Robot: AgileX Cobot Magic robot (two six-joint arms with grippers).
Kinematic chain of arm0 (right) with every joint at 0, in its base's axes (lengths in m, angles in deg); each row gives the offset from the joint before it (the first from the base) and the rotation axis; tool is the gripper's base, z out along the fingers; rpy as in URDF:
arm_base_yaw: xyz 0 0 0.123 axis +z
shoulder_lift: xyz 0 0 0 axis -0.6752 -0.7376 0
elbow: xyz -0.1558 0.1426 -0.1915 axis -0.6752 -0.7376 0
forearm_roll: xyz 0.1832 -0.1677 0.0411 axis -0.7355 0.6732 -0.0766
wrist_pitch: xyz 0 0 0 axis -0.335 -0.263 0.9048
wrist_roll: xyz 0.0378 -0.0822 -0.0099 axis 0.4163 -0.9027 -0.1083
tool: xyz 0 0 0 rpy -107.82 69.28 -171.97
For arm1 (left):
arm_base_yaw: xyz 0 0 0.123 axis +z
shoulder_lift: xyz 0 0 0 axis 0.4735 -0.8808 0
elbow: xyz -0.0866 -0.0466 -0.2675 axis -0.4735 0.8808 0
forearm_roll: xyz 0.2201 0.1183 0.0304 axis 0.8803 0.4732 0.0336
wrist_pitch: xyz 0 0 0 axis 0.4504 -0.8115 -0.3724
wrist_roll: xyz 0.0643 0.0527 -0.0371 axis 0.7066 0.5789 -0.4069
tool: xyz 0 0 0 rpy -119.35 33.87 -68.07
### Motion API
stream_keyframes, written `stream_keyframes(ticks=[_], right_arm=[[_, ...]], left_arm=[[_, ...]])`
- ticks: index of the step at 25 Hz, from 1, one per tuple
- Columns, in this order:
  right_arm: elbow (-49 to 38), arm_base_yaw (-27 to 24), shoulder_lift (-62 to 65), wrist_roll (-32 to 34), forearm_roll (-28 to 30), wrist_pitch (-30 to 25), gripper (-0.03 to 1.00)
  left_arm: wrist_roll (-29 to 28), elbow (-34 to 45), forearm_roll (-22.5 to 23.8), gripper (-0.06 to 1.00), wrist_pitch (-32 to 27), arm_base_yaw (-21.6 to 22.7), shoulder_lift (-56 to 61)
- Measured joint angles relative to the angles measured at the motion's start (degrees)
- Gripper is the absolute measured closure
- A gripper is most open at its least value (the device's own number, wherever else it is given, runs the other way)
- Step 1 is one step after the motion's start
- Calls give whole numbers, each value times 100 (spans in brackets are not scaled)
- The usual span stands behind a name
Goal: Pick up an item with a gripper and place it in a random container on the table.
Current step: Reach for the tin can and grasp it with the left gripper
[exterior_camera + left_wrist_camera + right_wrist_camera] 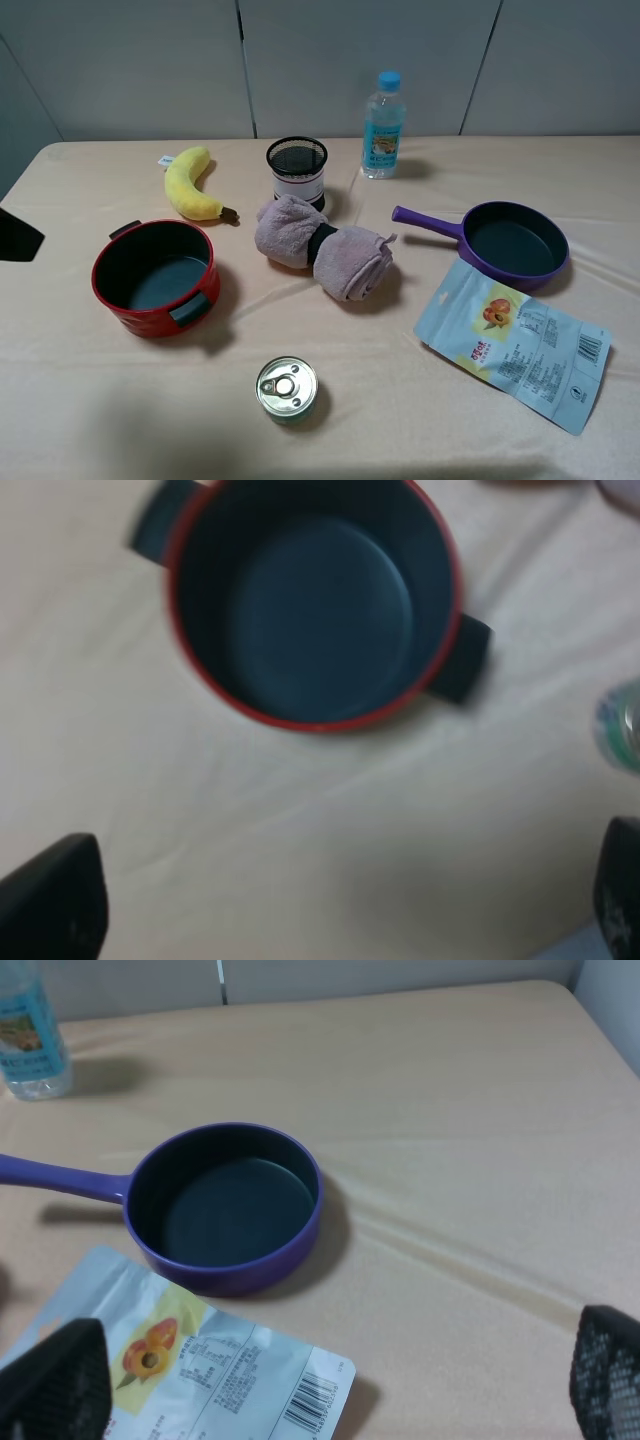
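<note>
Lab tabletop, beige cloth [560, 170], grey wall panels [350, 50]

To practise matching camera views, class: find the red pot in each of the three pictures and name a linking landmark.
Exterior high: the red pot stands at the left, nearer the camera than the banana.
Left wrist: the red pot is seen from above, empty.
Right wrist: not in it.
Landmark: the purple frying pan, right side in exterior high; same pan in right wrist.

No legible text on the pouch [510, 345]
</note>
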Motion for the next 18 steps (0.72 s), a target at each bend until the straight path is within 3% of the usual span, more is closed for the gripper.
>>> stream_keyframes(ticks=[18], right_arm=[[0,0,0,0,0,0,27]], left_arm=[[7,-1477,153,-4,402,-2461,-2946]])
